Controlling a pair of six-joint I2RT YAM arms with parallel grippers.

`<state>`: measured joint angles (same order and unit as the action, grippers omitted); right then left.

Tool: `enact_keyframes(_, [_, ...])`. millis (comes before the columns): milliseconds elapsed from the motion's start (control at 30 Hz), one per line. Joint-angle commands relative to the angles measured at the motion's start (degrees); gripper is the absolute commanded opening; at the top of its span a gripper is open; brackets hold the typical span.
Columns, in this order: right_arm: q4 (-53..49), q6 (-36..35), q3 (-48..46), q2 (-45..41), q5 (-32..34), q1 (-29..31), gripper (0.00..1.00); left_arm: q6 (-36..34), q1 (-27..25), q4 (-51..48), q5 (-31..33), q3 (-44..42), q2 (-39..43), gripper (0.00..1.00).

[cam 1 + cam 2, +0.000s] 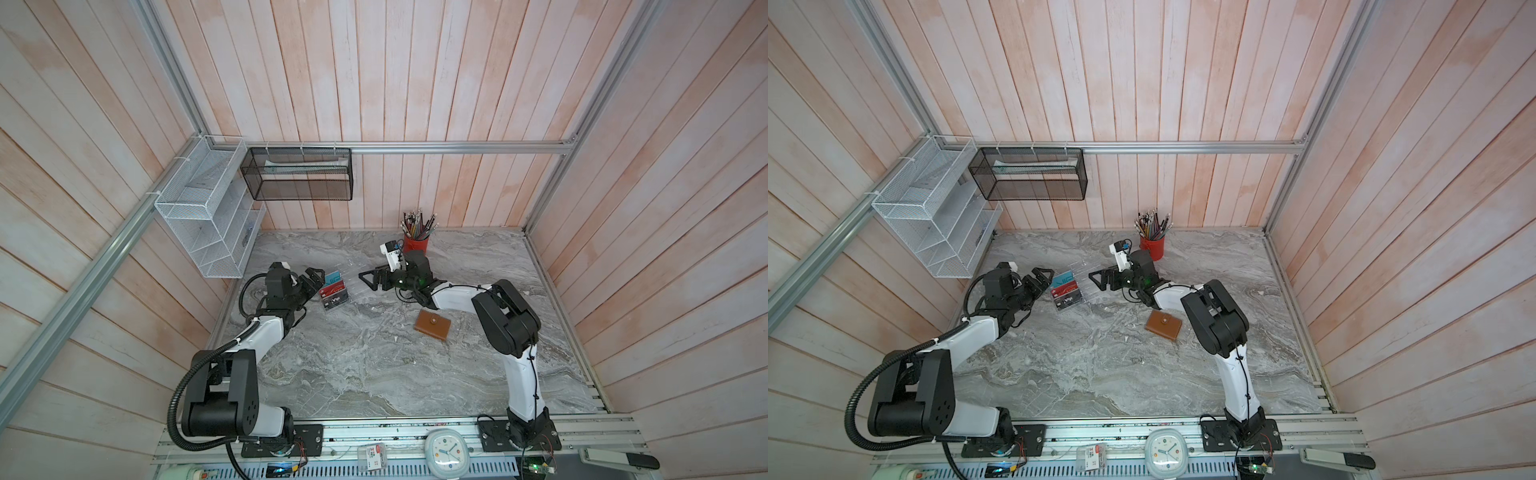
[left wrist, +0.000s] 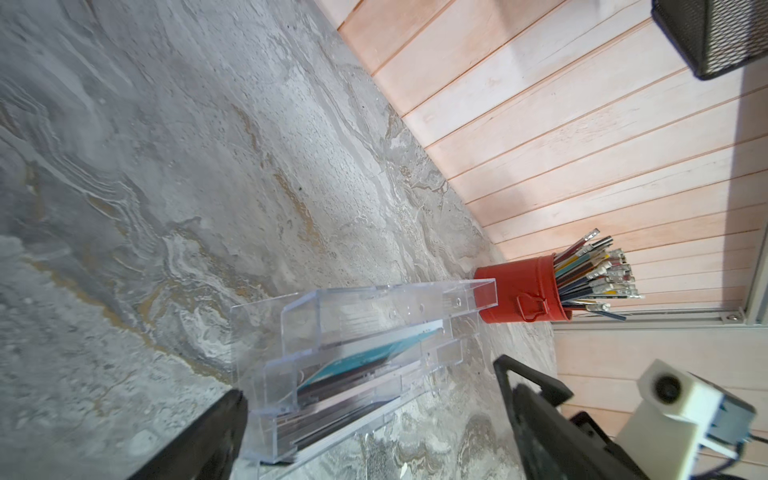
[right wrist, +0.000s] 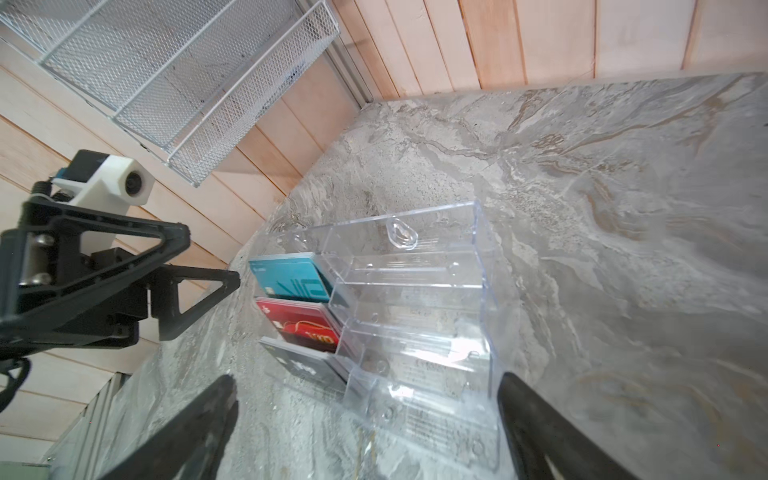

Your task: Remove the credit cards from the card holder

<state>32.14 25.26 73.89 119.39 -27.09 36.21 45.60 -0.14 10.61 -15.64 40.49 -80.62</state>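
Observation:
The card holder, a tan-brown leather wallet, lies shut with its snap strap fastened on the marble table, right of the middle, beside my right arm's elbow. The credit cards are in plain view. My left gripper and my right gripper are both open and empty. They face each other farther back on the table, well away from the wallet. Between them stands a clear acrylic rack with teal, red and black "Vip" cards.
A red cup of pencils stands at the back wall behind my right gripper. A white wire basket and a black mesh basket hang at the back left. A clock sits on the front rail.

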Motion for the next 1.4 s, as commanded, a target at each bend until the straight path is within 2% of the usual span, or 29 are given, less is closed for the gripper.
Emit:
enact_keyframes(0, [-3.2, -2.97, -5.67, -9.31, 5.85, -0.09, 0.98, -3.69, -2.07, -4.29, 2.86, -0.46, 5.07, 1.0])
enact_keyframes(100, [-9.94, -4.5, -10.9, -17.03, 12.39, -0.6, 0.98, -4.59, -6.01, -5.53, 3.41, -0.74, 8.9, 1.0])
enact_keyframes(233, [-20.02, -3.33, -19.04, -26.78, 20.61, -3.19, 0.98, -6.22, -17.32, -5.1, 5.28, -0.37, 11.14, 1.0])
enact_keyframes(367, [-25.3, -0.86, -28.36, -37.35, 27.6, -4.81, 0.98, -5.35, -26.85, -0.97, 3.82, -0.25, 6.64, 1.0])
enact_keyframes(433, [-26.95, 3.31, -32.94, -43.12, 32.21, -5.01, 0.98, -5.17, -31.01, 0.17, 4.48, 0.58, 3.52, 1.0])
enact_keyframes(567, [-28.0, 6.82, -41.27, -55.88, 31.87, -6.19, 0.98, -3.57, -38.34, 2.56, 5.47, 2.6, -1.93, 1.0])
enact_keyframes(767, [-29.49, 9.31, -50.14, -66.93, 26.26, -9.45, 0.98, 3.56, -43.46, 6.29, 3.69, 3.28, -7.78, 1.0])
enact_keyframes(900, [-28.05, 9.59, -53.11, -65.46, 20.25, -11.6, 0.98, 6.44, -43.89, 7.79, 3.96, 3.19, -9.49, 1.0])
enact_keyframes(1067, [-25.12, 8.2, -52.18, -56.89, 16.41, -13.01, 0.98, 11.36, -44.12, 10.57, 1.7, 2.72, -11.37, 1.0])
enact_keyframes(1267, [-22.78, 7.36, -48.51, -46.64, 5.39, -13.96, 0.98, 15.02, -44.07, 13.62, 1.14, 0.2, -11.23, 1.0])
enact_keyframes(1367, [-20.72, 9.0, -48.38, -43.5, 3.27, -13.59, 0.98, 15.84, -43.99, 13.42, 1.45, -0.27, -11.09, 1.0])
